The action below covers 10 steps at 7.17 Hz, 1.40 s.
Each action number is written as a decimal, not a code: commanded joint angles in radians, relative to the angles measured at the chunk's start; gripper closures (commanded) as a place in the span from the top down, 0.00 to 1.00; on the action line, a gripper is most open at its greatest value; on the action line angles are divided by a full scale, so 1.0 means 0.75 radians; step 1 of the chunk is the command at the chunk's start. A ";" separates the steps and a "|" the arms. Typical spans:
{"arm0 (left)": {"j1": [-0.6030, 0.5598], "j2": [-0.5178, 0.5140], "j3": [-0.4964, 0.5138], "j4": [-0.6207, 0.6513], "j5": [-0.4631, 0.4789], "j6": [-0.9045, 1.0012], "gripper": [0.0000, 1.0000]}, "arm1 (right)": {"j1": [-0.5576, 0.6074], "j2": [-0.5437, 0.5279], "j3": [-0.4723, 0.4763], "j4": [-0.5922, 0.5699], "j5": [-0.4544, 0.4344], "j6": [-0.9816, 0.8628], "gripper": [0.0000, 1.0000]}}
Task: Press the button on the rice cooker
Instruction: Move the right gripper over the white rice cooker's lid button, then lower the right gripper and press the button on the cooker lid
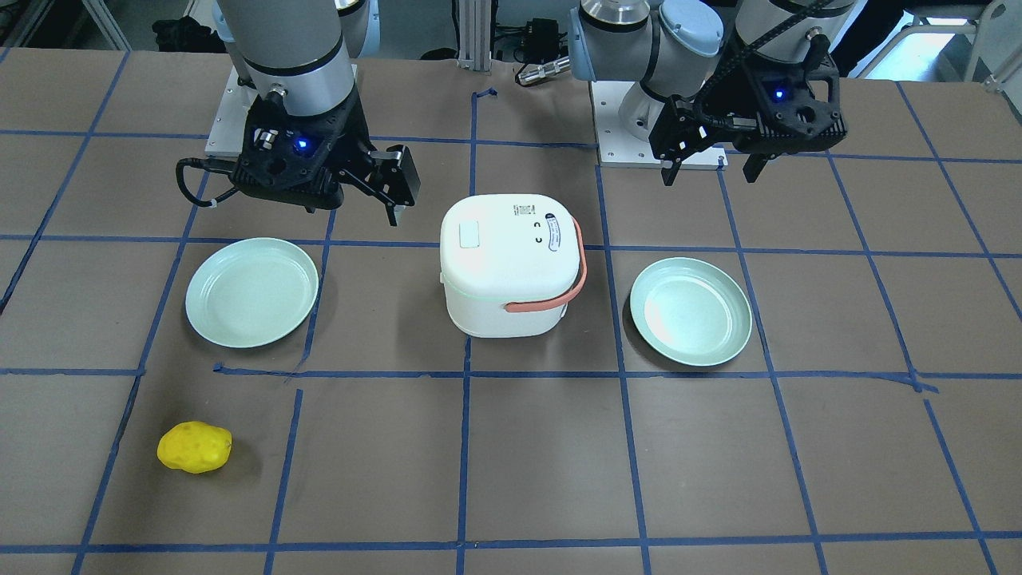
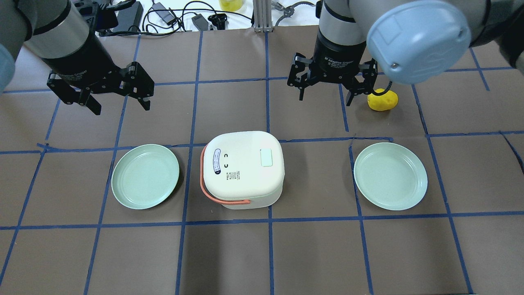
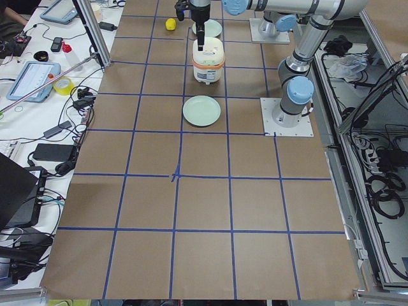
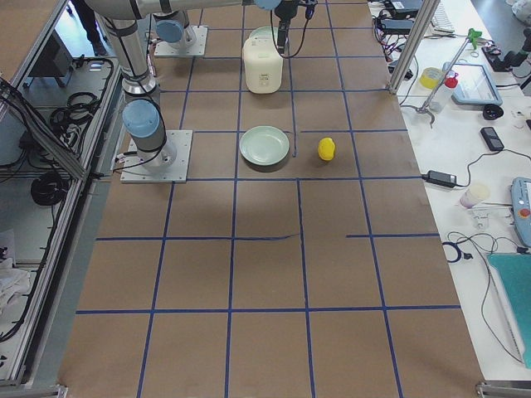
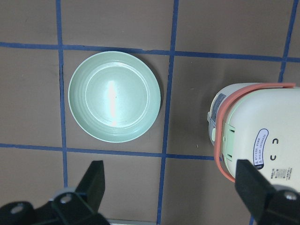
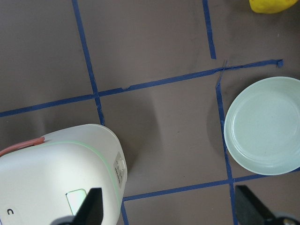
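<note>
The rice cooker [image 2: 242, 170] sits in the middle of the counter [image 2: 229, 254], white, lid down, with its salmon handle [image 2: 206, 192] lying folded toward my left side. The pale green button [image 2: 266, 157] is on the lid, on the half toward my right. A light green plate [image 2: 145, 176] lies on the counter to the cooker's left and another plate [image 2: 390, 176] to its right, both apart from it.

My left hand [image 2: 121, 107] hangs in the air on the left side, fingers spread wide with nothing between them. My right hand [image 2: 325, 99] hangs on the right side, its fingers parted too and holding nothing. Neither hand touches the cooker. A lumpy yellow object [image 2: 382, 100] rests on the counter beyond the right plate, well apart from the cooker.
</note>
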<state>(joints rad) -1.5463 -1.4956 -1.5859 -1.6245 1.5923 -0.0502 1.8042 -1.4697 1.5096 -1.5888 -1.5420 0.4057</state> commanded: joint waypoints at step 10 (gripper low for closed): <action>0.000 0.000 0.000 0.000 0.000 -0.001 1.00 | 0.255 0.092 0.262 -0.385 0.060 -0.019 0.00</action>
<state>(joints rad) -1.5463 -1.4956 -1.5861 -1.6245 1.5923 -0.0502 1.9945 -1.3933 1.6986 -1.8783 -1.4981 0.4009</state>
